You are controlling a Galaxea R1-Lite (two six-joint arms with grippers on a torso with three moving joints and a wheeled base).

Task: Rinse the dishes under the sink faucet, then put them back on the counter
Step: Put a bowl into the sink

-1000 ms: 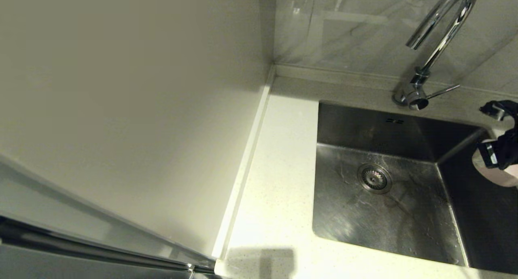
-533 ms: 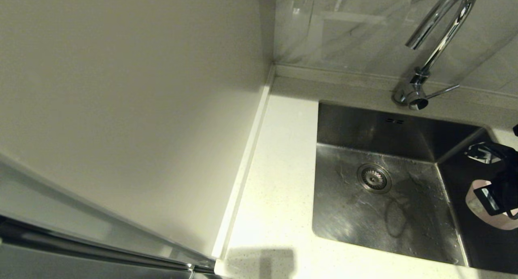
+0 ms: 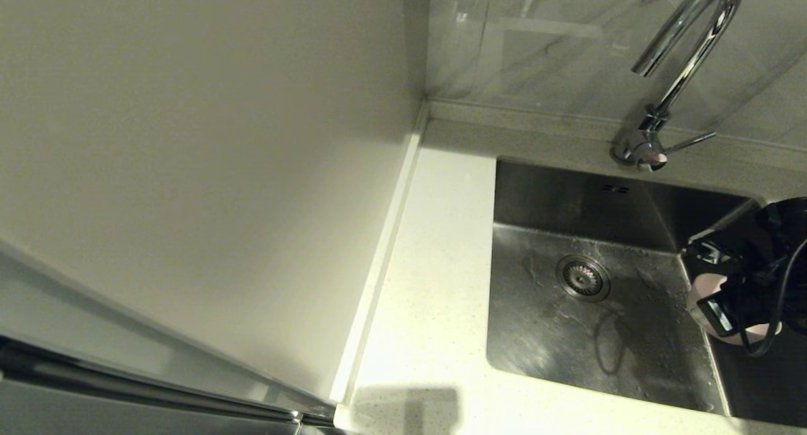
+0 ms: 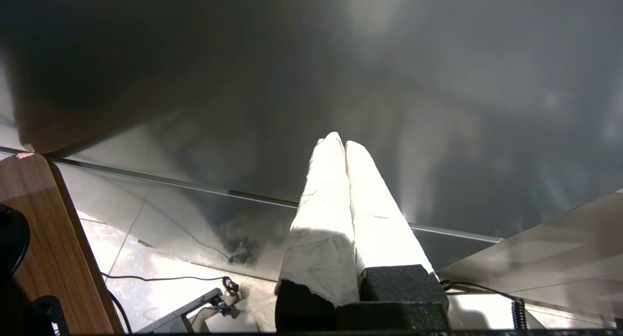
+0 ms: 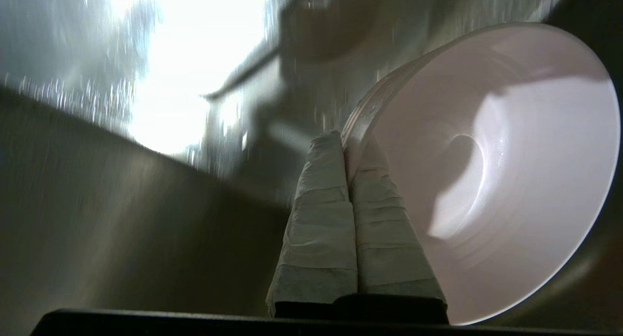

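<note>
Head view: hanging over the sink's (image 3: 605, 334) right edge, right gripper (image 3: 715, 299) hiding most of the pink bowl (image 3: 698, 295).
Right wrist: pinching the bowl's (image 5: 496, 180) rim between clenched fingers (image 5: 321, 214).
Left wrist: parked, left gripper (image 4: 344, 146) clenched, empty.

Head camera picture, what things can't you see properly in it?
- Pale pink round bowl: mostly hidden behind the right gripper.
- Shiny chrome gooseneck faucet: arch cut off by the top edge.
- Brushed steel sink: right side cut off by the edge.
- Other bowls: in no view.
</note>
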